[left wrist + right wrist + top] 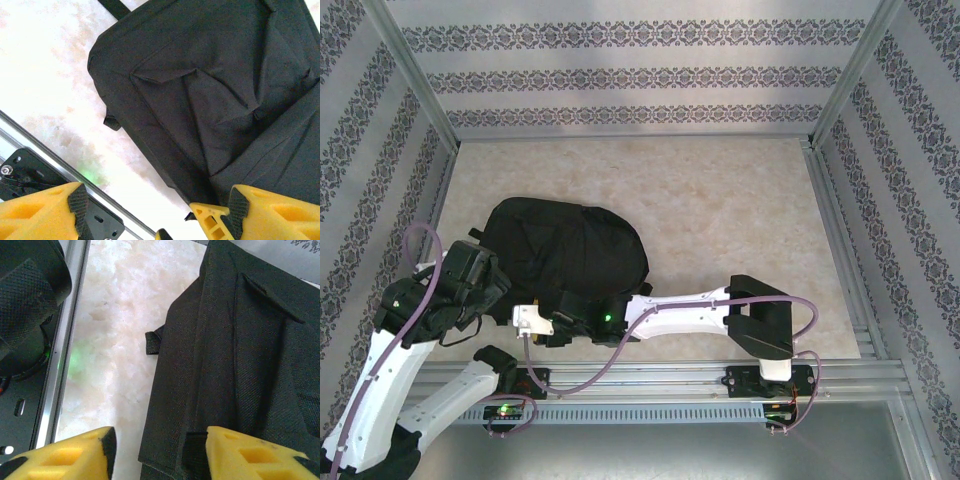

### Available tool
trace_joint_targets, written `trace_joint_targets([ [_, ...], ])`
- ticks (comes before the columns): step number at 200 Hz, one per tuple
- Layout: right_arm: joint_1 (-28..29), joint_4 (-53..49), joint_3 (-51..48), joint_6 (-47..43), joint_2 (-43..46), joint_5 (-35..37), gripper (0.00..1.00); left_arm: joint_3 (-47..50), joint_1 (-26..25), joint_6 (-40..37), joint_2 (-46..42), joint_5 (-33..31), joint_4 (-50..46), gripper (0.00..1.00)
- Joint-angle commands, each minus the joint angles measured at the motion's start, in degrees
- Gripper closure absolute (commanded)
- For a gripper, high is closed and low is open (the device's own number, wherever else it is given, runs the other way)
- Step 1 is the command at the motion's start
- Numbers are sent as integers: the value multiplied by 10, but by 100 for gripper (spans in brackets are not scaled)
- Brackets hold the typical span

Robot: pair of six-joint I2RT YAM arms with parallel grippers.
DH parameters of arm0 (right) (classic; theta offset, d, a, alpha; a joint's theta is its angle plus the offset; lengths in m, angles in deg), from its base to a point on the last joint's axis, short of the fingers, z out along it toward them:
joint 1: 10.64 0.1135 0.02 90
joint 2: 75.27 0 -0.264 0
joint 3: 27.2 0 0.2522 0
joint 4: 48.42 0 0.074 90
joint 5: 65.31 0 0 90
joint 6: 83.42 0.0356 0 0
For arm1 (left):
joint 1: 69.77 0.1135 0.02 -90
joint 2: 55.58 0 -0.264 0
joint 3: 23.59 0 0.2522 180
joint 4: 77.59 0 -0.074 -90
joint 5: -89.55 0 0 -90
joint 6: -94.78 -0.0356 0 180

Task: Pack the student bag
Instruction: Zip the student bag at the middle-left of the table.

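The left gripper (159, 206) is released, its yellow fingers (47, 212) spread wide at the bottom of the left wrist frame; the right-hand one overlaps the edge of the student bag (220, 85), the other sits over the aluminium rail (60, 162). The right gripper (152, 450) is also released; one finger lies on the bag's fabric, the other hangs over the bare table (120, 340), clear of the bag's hem. From above, the black bag (565, 250) lies flat at centre left of the frame on the marbled table, both wrists at its lower edge.
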Motion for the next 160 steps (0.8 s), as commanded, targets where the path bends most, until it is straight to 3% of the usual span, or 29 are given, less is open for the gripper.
trace_joint_targets([
  [1, 4, -1, 22, 5, -10, 20, 53, 6, 7, -2, -5, -5, -6, 24],
  [15, 4, -1, 20, 7, -8, 28, 59, 7, 7, -6, -6, -8, -6, 24],
  [68, 3, -10, -9, 17, 27, 40, 100, 24, 8, -22, -7, -11, 4, 24],
  [107, -2, -5, -40, 41, 62, 48, 100, 38, 8, -28, 0, -9, 1, 24],
  [160, -26, 10, -106, 130, 124, 24, 100, 93, 10, 6, -3, 53, 34, 21],
])
